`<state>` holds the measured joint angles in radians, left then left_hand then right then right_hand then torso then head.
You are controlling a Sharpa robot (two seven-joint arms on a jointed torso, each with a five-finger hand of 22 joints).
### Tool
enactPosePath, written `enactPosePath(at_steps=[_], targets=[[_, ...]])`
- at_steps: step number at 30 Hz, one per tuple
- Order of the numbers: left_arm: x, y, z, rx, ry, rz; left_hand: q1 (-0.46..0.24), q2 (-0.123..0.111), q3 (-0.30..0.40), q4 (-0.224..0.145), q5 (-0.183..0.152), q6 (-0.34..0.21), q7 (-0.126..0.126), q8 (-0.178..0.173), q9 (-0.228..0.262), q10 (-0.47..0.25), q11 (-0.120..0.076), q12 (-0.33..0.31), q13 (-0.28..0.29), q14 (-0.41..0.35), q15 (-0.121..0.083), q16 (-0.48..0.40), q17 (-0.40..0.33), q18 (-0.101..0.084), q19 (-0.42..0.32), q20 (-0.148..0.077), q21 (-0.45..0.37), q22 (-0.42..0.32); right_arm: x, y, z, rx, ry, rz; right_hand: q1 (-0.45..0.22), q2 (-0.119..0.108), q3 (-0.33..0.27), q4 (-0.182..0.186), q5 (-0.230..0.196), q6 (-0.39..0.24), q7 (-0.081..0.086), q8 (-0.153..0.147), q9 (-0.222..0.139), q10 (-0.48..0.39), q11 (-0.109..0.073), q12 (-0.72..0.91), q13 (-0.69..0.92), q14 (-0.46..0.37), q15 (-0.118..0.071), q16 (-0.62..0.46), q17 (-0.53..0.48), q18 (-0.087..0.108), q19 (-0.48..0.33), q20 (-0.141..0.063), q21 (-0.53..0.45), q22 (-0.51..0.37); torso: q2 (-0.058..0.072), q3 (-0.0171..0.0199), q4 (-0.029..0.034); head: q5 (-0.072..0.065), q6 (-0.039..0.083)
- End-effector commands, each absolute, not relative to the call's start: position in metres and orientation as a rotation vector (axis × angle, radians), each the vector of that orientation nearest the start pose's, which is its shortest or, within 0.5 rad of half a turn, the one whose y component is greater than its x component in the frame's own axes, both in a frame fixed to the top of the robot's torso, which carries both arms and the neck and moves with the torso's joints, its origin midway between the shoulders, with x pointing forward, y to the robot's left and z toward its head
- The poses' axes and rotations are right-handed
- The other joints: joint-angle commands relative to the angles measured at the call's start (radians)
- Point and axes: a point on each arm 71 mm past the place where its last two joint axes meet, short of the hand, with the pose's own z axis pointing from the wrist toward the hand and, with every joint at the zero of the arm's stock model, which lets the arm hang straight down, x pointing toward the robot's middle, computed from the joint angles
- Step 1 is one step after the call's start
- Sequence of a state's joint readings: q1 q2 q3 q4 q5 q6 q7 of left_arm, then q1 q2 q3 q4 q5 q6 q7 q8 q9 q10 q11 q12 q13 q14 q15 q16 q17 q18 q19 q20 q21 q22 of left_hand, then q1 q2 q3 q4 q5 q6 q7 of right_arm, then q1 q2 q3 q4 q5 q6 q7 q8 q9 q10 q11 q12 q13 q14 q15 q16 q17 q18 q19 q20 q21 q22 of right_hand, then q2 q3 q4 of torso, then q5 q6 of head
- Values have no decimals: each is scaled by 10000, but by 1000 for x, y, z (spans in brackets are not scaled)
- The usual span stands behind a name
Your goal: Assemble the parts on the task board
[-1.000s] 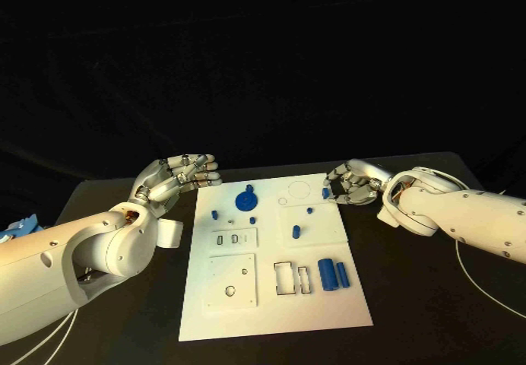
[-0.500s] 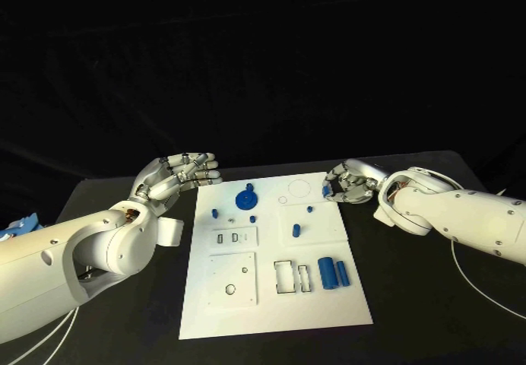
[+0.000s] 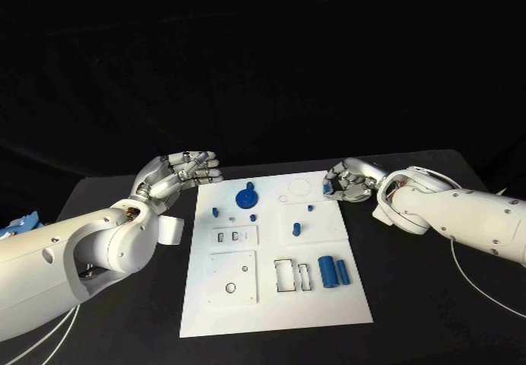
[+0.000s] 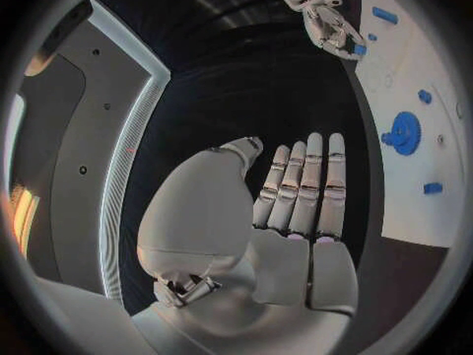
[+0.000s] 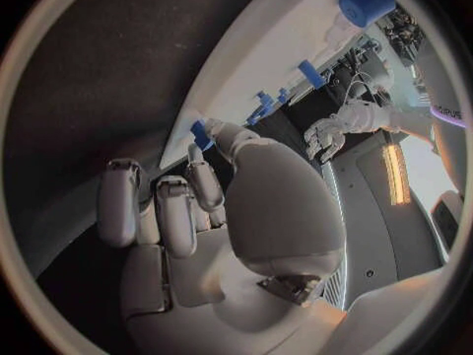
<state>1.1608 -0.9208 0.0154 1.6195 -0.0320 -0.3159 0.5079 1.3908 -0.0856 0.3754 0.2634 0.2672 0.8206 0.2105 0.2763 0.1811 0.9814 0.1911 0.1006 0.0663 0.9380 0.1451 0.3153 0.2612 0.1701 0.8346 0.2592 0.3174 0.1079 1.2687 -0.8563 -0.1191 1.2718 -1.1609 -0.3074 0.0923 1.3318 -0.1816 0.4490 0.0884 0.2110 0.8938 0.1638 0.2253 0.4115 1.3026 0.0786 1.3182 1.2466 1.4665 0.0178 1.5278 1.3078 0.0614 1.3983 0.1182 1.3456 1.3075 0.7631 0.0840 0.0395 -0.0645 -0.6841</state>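
The white task board [image 3: 247,304] lies in the middle of the black table. On it sit a blue gear-like disc [image 3: 247,199], two blue cylinders [image 3: 327,272] side by side, and several small blue pieces such as one [image 3: 296,229] near the middle. My right hand [image 3: 351,182] hovers at the board's far right corner and pinches a small blue part [image 5: 202,134] between thumb and a finger; that part also shows at the hand's tip [image 3: 327,189]. Beside the board's far left corner, my left hand [image 3: 183,172] holds nothing, its fingers [image 4: 306,185] straight and side by side.
The board has several empty recesses, including rectangular slots [image 3: 292,277] and a round hole [image 3: 230,289]. Thin cables [image 3: 483,285] run across the table on the right. A blue object [image 3: 15,226] lies at the far left edge.
My right hand with the small blue part has barely moved over the board's far right corner. The left hand has barely moved.
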Motion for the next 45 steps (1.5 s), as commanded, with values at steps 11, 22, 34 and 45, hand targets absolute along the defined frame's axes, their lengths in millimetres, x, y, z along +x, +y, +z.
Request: enactPosePath(at_steps=[11,22,34,45], targets=[[471,219,-159,-10250,12890,-16623,-9,-117,72,-9,-66,27,330,-35,7,84,-12,-61,3,63,-4,-36,10,137,67,23,-37,-9,528,-284,-185,992,16368,6592,-55,484,379,-99,-228,815,-469,1072,407,382,-393,236,259,820,-439,78,1641,-5,203,-324,177,686,-9,8,-9,-18,-52],[471,221,-159,-10261,12881,-16582,-24,-125,99,-12,-69,25,338,-45,8,92,-8,-90,2,68,-2,-57,27,137,74,23,-46,-24,523,-277,-181,1384,15825,6675,-239,558,472,-42,-62,620,-476,1231,467,469,-416,280,332,842,-478,105,1722,-17,235,-385,201,730,-20,4,-10,28,-90],[474,224,-160,-10300,12855,-16456,-24,-125,99,-12,-69,25,338,-45,8,92,-8,-90,2,68,-2,-57,27,137,74,23,-46,-24,496,-204,-169,1007,16044,7369,-288,706,620,-51,-228,480,-464,1335,496,462,-406,265,329,843,-473,103,1716,0,196,-391,129,683,-30,-21,-15,287,-157],[477,222,-163,-10335,12888,-16447,-31,-126,106,-11,-69,27,337,-46,9,98,-7,-96,3,71,-2,-63,32,137,77,23,-48,-28,475,-125,-169,-775,16209,8048,-355,689,647,-47,-177,424,-453,1373,504,445,-396,251,318,839,-465,97,1700,6,185,-388,106,670,0,-16,-13,616,-229]])
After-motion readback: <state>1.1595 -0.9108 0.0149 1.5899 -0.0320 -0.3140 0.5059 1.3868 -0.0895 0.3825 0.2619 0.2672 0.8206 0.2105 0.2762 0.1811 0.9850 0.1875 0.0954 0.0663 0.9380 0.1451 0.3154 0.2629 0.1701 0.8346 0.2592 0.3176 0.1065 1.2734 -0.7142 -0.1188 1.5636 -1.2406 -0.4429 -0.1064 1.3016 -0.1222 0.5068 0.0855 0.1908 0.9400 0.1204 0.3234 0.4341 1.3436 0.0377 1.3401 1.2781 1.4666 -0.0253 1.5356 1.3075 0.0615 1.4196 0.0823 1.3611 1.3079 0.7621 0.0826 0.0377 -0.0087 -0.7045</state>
